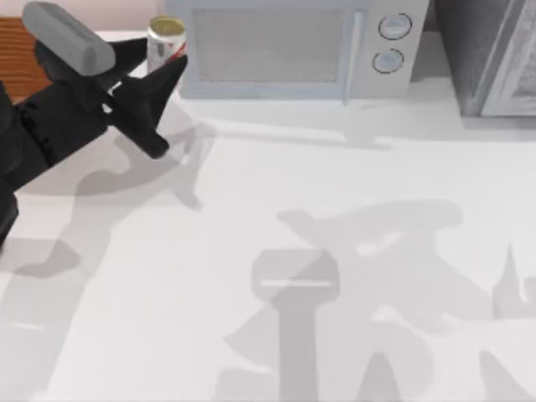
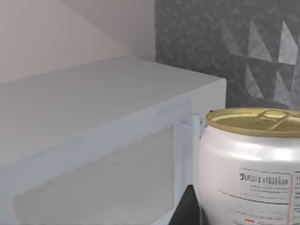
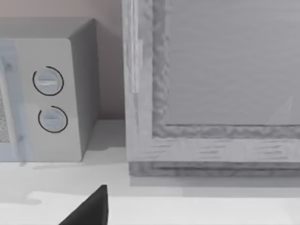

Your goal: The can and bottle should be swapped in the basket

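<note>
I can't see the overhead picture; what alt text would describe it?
The left arm's black gripper holds a small gold-topped can up above the table's far left, beside a white microwave. The white table in front carries grey arm shadows.

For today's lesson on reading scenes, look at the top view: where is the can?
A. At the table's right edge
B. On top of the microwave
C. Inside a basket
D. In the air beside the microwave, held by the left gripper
D: the can is in the air by the microwave's left end, held by the left gripper.
</note>
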Tool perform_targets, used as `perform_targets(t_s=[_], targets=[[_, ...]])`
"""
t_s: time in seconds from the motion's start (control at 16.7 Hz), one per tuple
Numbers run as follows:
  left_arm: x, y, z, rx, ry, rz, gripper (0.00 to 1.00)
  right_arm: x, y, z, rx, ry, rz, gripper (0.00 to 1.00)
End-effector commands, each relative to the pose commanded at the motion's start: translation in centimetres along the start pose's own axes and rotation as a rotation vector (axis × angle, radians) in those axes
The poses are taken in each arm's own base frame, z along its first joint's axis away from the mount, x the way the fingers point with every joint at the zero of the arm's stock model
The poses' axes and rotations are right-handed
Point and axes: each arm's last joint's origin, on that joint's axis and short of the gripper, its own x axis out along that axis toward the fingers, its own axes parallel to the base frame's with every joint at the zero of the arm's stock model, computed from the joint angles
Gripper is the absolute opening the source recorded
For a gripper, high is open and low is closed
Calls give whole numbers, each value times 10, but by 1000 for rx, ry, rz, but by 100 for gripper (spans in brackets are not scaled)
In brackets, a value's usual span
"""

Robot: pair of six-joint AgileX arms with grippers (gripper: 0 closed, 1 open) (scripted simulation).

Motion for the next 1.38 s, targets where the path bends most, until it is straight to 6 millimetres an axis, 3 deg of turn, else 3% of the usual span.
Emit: perform_targets(t_s=[0.84,1.38], targets=[[67,15,-71,6,-25,-342,0,0,0,0,0,0,0,100],[100,10,-142,-12,-14,-608,0,0,0,0,0,0,0,100]])
